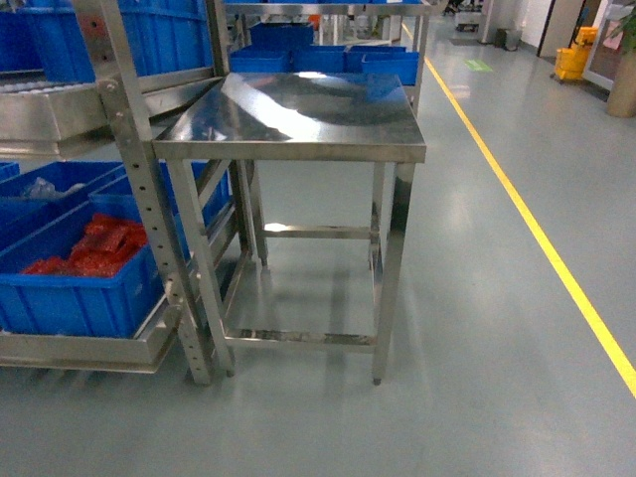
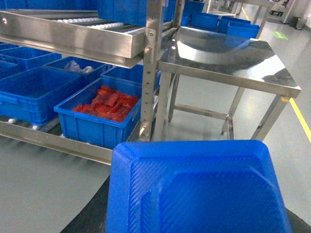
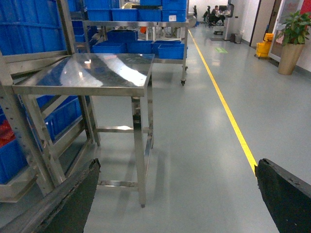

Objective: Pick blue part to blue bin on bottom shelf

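The blue part fills the bottom of the left wrist view, a ribbed bright-blue block held close to the camera. My left gripper is shut on it; only dark finger edges show beside it. The bottom shelf runs along the left on steel rails with white rollers. An empty blue bin stands on it, beside a like crate of red bags. My right gripper hangs open over bare floor with nothing between its black fingers. Neither gripper shows in the head view.
A flat steel table stands right of the rack's perforated upright. An upper roller shelf overhangs the crates. More blue crates sit behind the table. A yellow floor line runs along the right.
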Robot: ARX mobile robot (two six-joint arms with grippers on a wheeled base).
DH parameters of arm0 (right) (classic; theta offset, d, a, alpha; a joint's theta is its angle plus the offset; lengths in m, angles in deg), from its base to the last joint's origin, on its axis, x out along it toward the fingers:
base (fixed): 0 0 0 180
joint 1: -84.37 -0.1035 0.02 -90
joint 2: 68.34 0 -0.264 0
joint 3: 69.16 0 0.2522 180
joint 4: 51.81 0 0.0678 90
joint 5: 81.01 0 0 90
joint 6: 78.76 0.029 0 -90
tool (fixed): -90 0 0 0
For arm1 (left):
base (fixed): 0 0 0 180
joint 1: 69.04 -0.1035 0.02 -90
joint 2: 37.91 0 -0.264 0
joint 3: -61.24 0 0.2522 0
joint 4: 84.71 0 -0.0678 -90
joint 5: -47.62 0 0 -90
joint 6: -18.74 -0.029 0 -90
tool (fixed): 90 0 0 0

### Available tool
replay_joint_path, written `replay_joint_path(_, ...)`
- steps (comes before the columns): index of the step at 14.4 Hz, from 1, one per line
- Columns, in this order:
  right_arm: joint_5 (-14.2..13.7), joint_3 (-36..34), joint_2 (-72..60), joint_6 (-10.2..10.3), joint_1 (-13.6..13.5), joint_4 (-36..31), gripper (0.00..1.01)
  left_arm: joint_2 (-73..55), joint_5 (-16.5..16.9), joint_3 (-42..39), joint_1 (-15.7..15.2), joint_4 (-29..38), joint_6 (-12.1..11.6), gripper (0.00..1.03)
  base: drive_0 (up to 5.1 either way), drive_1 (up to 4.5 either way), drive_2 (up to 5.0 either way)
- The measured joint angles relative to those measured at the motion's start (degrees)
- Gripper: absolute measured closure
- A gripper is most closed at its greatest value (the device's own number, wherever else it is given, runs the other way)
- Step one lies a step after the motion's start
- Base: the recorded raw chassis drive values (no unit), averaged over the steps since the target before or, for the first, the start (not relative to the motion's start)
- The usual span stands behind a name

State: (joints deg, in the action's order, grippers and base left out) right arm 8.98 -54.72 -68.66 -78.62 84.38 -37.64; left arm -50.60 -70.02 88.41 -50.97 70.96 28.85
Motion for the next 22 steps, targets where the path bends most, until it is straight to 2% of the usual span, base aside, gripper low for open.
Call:
replay_joint_path(13, 0.0, 0.0, 0.0, 0.0, 0.0, -0.4, 0.03, 0.0, -0.1, 0.0, 0.0, -0.1, 0.0, 0.6, -0.1, 4.1, -4.2)
replay_joint_path(19, 0.0, 0.0, 0.0, 0.0, 0.0, -0.1, 0.03, -0.2, 0.2, 0.0, 0.0, -0.1, 0.0, 0.6, 0.0, 0.0, 0.0)
replay_joint_path(22, 0.0, 0.0, 0.0, 0.0, 0.0, -0.2, 0.03, -0.2, 0.2, 0.0, 0.0, -0.1, 0.0, 0.6, -4.5, 2.86, 2.9)
